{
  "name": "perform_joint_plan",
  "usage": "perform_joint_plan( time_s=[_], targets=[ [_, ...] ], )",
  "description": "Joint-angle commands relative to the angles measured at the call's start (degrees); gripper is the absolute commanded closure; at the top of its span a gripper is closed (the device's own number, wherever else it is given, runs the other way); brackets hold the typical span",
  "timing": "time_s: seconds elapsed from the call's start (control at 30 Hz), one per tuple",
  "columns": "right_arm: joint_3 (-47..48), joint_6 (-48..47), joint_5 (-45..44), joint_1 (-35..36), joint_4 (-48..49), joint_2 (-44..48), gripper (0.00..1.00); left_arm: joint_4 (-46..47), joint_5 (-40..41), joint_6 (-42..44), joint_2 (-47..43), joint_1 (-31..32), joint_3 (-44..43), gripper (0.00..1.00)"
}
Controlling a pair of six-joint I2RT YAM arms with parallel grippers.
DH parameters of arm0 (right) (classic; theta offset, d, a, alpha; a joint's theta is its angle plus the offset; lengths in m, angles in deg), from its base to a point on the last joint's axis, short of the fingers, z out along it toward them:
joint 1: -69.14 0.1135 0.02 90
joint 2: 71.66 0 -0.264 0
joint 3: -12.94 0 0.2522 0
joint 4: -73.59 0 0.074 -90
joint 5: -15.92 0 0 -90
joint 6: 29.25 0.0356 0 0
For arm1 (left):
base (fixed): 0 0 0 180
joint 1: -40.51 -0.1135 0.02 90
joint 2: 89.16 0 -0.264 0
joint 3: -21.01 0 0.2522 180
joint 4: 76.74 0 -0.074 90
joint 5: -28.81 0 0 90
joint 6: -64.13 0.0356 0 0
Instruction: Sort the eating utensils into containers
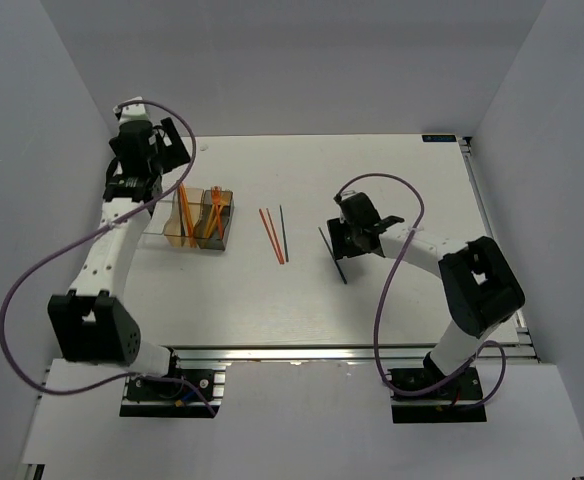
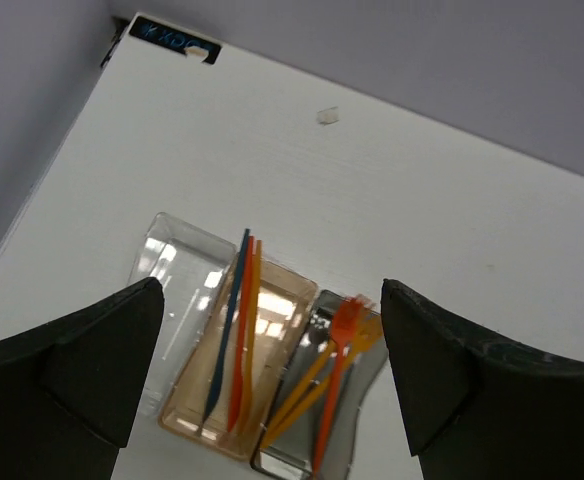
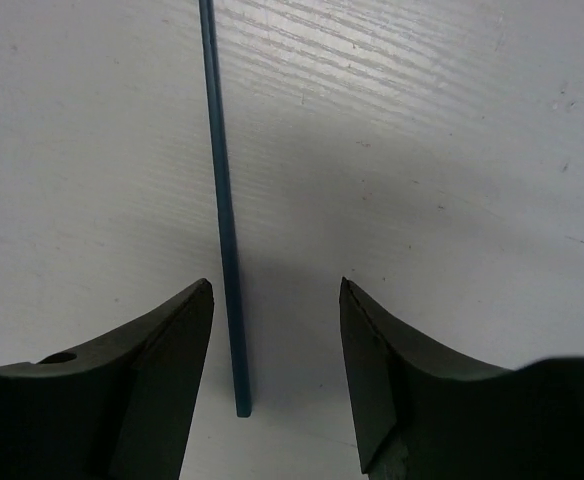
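Note:
Three joined containers stand at the left. In the left wrist view the clear bin looks empty. The tan-orange bin holds a blue, a red and an orange knife. The dark grey bin holds orange forks. My left gripper is open and empty, high above the bins. My right gripper is open, low over the table. A dark blue stick lies between its fingers, nearer the left one, untouched. Two orange-red sticks and a dark stick lie mid-table.
A small white fleck lies on the table behind the bins. A black tag marks the far right corner. Grey walls close in the far and side edges. An aluminium rail runs along the near edge.

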Motion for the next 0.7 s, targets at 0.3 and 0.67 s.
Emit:
perform_joint_plan(
  time_s=[0.3, 0.67],
  targets=[
    [6.4, -2.4, 0.9, 2.4, -5.9, -5.4, 0.52, -5.0, -11.2, -2.4, -14.6, 0.0, 13.3, 0.02],
    [2.1, -0.7, 0.7, 4.3, -7.1, -9.2, 0.86, -5.1, -18.4, -7.2, -15.0, 0.0, 16.8, 0.02]
  ],
)
